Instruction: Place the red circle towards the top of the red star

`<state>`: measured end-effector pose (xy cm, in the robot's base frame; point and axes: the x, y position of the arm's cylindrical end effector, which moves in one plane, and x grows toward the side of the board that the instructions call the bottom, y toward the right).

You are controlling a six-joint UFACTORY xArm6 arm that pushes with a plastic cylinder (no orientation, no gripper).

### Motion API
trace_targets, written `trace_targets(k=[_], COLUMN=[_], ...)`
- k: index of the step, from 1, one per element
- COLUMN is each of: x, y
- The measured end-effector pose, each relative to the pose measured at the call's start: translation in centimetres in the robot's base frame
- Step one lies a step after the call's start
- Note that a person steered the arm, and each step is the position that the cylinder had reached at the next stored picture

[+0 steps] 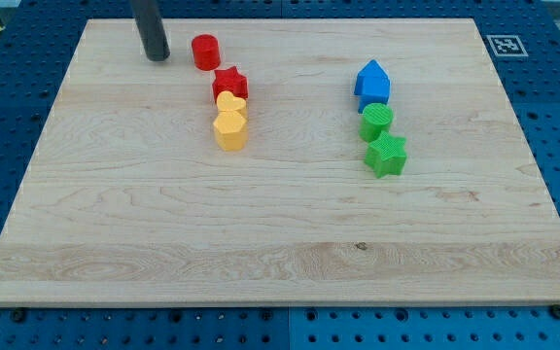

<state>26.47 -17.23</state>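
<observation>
The red circle (205, 51) stands near the board's top edge, left of centre. The red star (229, 83) lies just below and a little right of it, with a small gap between them. My tip (157, 56) rests on the board to the left of the red circle, a short gap away and not touching it. The dark rod rises out of the view's top.
A yellow heart (229, 102) and a yellow hexagon (230, 128) sit directly below the red star, touching in a column. At the right stand a blue pentagon-like block (372, 83), a green circle (377, 121) and a green star (386, 154). The wooden board (280, 253) lies on a blue pegboard.
</observation>
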Motion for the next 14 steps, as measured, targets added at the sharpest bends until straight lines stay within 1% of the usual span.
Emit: trace_targets(k=[3, 4, 5, 6, 8, 10, 14], x=[-0.1, -0.1, -1.4, -1.8, -1.7, 0.1, 1.0], y=[5.6, 5.3, 5.0, 5.5, 8.0, 7.9, 5.6])
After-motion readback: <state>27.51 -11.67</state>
